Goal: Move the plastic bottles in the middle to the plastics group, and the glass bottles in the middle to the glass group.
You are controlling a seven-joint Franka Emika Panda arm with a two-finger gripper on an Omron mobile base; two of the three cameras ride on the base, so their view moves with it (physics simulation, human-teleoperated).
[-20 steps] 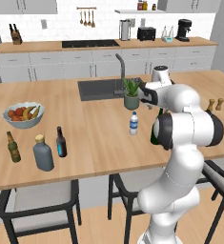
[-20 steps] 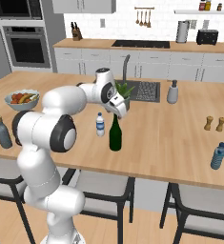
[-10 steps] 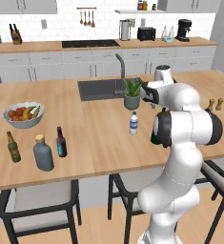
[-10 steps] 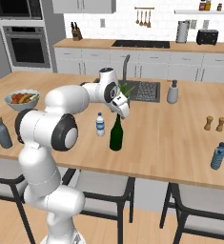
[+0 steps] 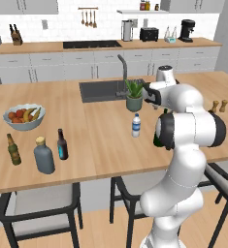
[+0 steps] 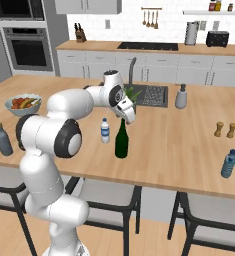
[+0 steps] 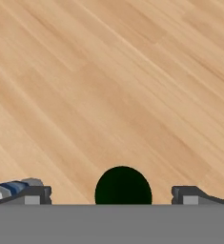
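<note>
gripper open above the green wine bottle

your gripper [image 6: 127, 116] hangs over the dark green wine bottle [image 6: 121, 140], jaws spread wide with nothing between them. in the hand view you look straight down on the bottle's dark round top [image 7: 123, 186], which sits midway between the two fingertips [image 7: 35, 192] without touching either.

the wine bottle stands upright near the middle of the surface [image 6: 189, 145], toward its front edge. just beside it, on the side of the fruit bowl [image 6: 23, 104], stands the small clear water bottle [image 6: 105, 131] with a blue cap and blue label, upright and apart from the wine bottle.

toward the bowl end of the surface, near the front edge, you have the squat grey-blue bottle [image 5: 43, 155] with its tan cap, flanked by the brown beer bottle [image 5: 13, 149] and the dark beer bottle with the blue label [image 5: 62, 145]. all three stand upright, close together but not touching.

at the opposite end, near the front edge, a blue-tinted bottle [image 6: 229, 163] stands alone. the grey pump dispenser [image 6: 181, 96] sits beside the sink [image 6: 152, 95], and a potted plant [image 5: 134, 95] stands at the sink's front edge, behind the water bottle.
</note>
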